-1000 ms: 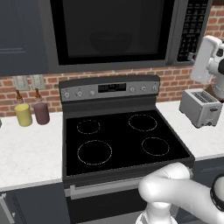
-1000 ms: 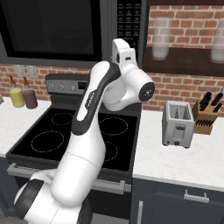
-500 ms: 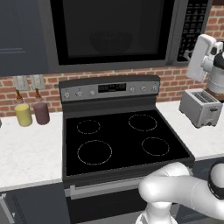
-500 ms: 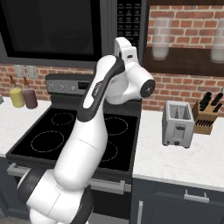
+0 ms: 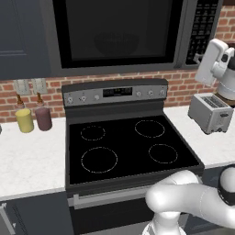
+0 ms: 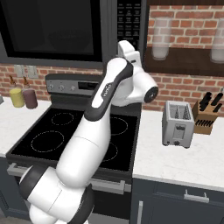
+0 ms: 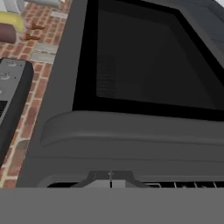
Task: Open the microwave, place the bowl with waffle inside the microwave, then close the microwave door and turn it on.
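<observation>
Now the gripper (image 7: 111,176), fingers pressed together and holding nothing, hovers right at the keypad (image 5: 200,28) of the microwave (image 5: 124,34). Its door (image 5: 114,32) is closed beside the hand. The rigid buttons probably need only a light fingertip push. No writing is legible.

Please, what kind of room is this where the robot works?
It looks like a home kitchen, computer-rendered. A black stove sits between white counters, the microwave hangs above it against a brick wall, and a silver toaster and a knife block stand to the right.
</observation>
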Robot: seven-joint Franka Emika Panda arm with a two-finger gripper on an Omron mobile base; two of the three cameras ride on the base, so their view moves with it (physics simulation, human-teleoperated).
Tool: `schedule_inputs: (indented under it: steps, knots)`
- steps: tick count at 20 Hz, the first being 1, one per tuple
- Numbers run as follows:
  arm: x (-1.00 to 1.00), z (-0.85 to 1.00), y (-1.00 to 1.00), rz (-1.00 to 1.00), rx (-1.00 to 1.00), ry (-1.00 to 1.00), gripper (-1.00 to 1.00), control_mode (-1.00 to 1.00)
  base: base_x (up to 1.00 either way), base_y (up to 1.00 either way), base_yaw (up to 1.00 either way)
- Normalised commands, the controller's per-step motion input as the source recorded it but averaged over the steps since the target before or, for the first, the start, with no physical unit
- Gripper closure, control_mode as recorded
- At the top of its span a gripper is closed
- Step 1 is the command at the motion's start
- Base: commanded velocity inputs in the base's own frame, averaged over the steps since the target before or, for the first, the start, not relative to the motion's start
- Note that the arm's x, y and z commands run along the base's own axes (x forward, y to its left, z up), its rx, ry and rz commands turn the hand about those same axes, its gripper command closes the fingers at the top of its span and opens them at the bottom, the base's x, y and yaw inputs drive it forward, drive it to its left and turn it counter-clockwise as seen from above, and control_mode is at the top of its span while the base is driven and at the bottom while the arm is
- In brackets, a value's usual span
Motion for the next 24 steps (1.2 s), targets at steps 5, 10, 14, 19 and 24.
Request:
schedule_inputs:
  steps: [5, 10, 14, 19, 24]
  knots:
    - [0.21, -0.1, -0.02, 0.0, -0.01, -0.07, 1.0, -1.0, 0.0, 0.0, 0.0]
    - [0.56, 0.0, 0.0, 0.0, 0.0, -0.01, 1.0, -1.0, 0.0, 0.0, 0.0]
    - [0.51, -0.04, 0.0, 0.0, 0.0, 0.0, 1.0, -1.0, 0.0, 0.0, 0.0]
    - [0.26, -0.08, 0.0, 0.0, 0.0, 0.0, 1.0, -1.0, 0.0, 0.0, 0.0]
    - [-0.44, -0.01, -0.01, 0.0, 0.0, -0.04, 1.0, -1.0, 0.0, 0.0, 0.0]
